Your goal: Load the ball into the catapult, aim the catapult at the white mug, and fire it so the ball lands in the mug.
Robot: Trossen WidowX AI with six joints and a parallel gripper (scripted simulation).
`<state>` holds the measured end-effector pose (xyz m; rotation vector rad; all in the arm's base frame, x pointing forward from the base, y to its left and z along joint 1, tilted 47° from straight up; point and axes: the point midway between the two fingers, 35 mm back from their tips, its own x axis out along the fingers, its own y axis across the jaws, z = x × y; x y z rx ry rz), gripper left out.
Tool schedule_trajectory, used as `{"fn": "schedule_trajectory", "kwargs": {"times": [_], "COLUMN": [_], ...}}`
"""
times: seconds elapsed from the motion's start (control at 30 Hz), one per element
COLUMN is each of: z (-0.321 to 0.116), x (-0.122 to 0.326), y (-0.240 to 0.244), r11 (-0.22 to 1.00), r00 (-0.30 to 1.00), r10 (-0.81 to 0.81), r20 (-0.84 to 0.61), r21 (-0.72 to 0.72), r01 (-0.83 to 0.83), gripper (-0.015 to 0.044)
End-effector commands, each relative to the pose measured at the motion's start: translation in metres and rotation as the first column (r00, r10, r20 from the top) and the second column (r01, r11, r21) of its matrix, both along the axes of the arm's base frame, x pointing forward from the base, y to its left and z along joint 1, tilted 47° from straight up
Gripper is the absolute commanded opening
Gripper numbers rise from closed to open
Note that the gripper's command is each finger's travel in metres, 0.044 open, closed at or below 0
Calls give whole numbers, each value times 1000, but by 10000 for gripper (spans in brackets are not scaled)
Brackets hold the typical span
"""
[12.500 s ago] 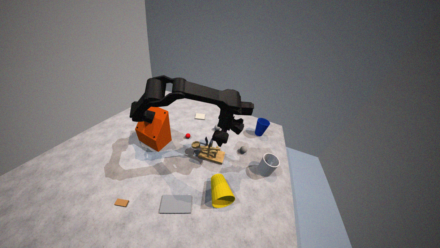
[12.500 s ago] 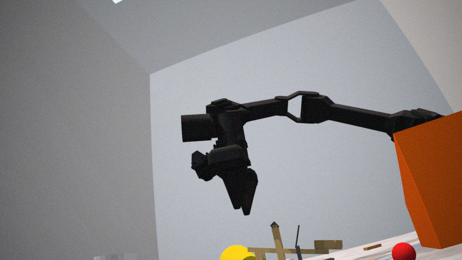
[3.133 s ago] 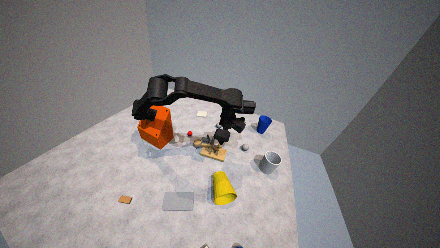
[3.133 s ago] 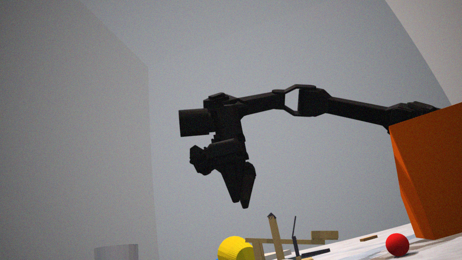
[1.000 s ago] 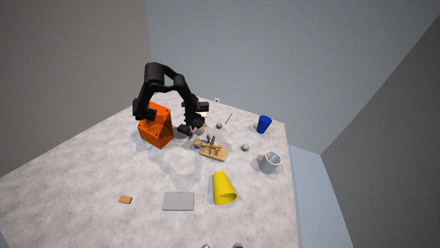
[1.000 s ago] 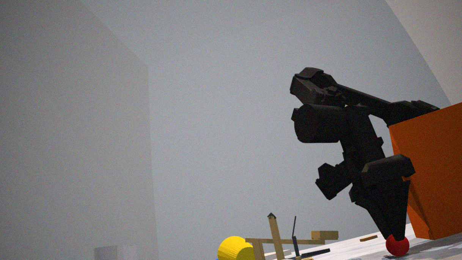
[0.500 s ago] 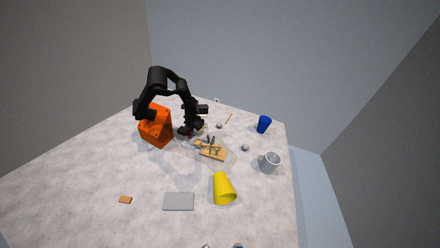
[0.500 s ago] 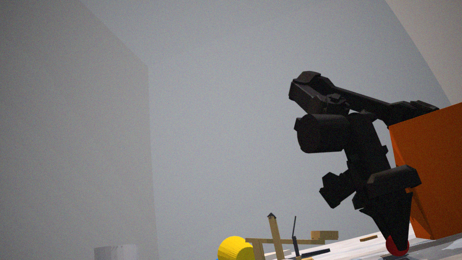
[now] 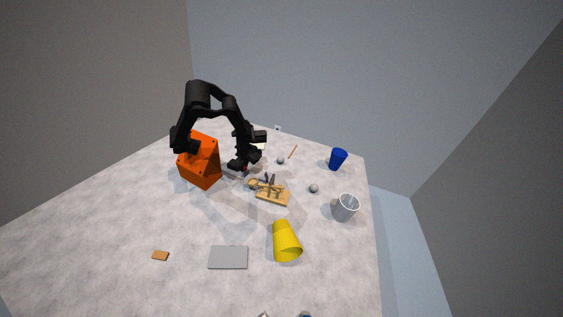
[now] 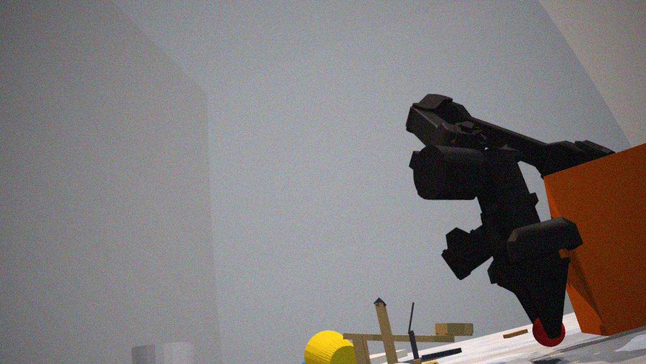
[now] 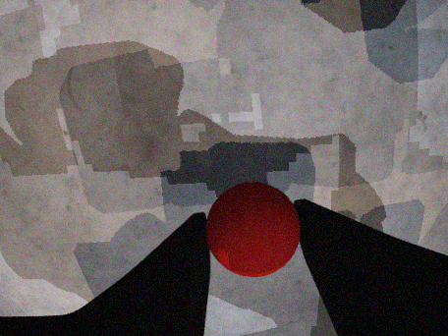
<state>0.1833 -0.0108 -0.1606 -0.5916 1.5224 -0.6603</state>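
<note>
My gripper (image 9: 243, 167) (image 10: 552, 326) (image 11: 251, 217) is shut on the red ball (image 9: 244, 169) (image 10: 538, 333) (image 11: 253, 231). The ball sits between the fingertips, a little above the tabletop, in front of the orange base. The wooden catapult (image 9: 279, 199) (image 10: 385, 323) stands just beside the gripper. Its round cup (image 9: 253, 182) is at the end nearer the gripper, and its arm lies roughly level. The white mug (image 9: 343, 210) (image 10: 162, 353) stands upright near the table's right edge in the top view, with its opening up.
A yellow cup (image 9: 284, 240) (image 10: 323, 350) lies on its side in front of the catapult. Grey balls (image 9: 313, 188) (image 9: 280, 160), a blue cup (image 9: 336, 159) and a wooden stick (image 9: 292, 151) are beyond it. A grey plate (image 9: 227, 257) and an orange-brown tile (image 9: 160, 255) lie nearer the top camera.
</note>
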Motion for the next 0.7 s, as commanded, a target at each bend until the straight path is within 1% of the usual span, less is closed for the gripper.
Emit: {"fn": "schedule_trajectory", "kwargs": {"times": [0.0, 0.2, 0.53, 0.67], "z": [7, 26, 74, 77], "x": [7, 8, -2, -2], "y": [14, 38, 82, 84], "r11": [1000, 1000, 1000, 1000], "r00": [1000, 1000, 1000, 1000], "r10": [0, -3, -16, -17], "r20": [15, 5, -15, -16], "r21": [16, 19, 1, -1], "r01": [0, 3, 16, 17], "gripper": [0, 0, 0, 0]}}
